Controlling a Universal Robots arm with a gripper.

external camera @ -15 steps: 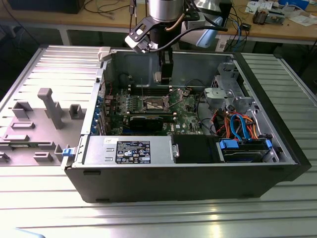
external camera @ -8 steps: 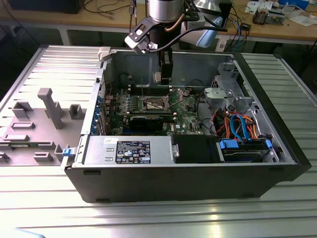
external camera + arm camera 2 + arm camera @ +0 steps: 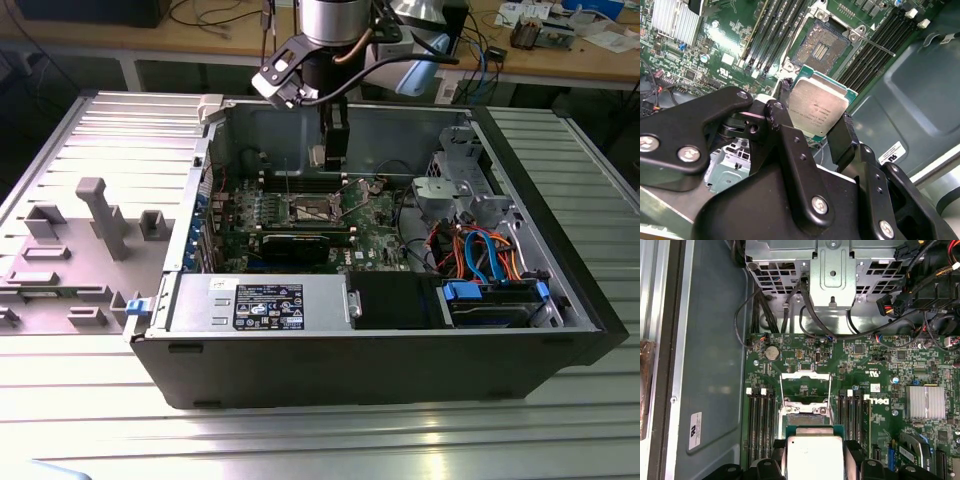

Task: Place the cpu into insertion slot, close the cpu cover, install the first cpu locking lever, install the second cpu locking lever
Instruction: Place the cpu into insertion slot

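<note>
Between the two black fingers (image 3: 840,139) of the black jointed metal gripper (image 3: 812,125) sits the cpu (image 3: 817,106), a small flat square chip with a dull silver-grey top. The fingers pinch it by two opposite edges, lid facing the second wrist camera. Beyond the fingertips lies the insertion slot (image 3: 822,47), a square socket with dark centre and metal rim, bare and apart from the chip. Past the slot from the fingers, in the first wrist view, the cpu cover (image 3: 806,375), a thin silvery frame plate, looks swung open, flanked by two thin wire levers (image 3: 830,390). Risks, as judged: the edge-only pinch may let the chip tilt or slip; a skewed or wrongly turned descent could damage socket contacts; the fingers could snag a raised lever or the cover.
</note>
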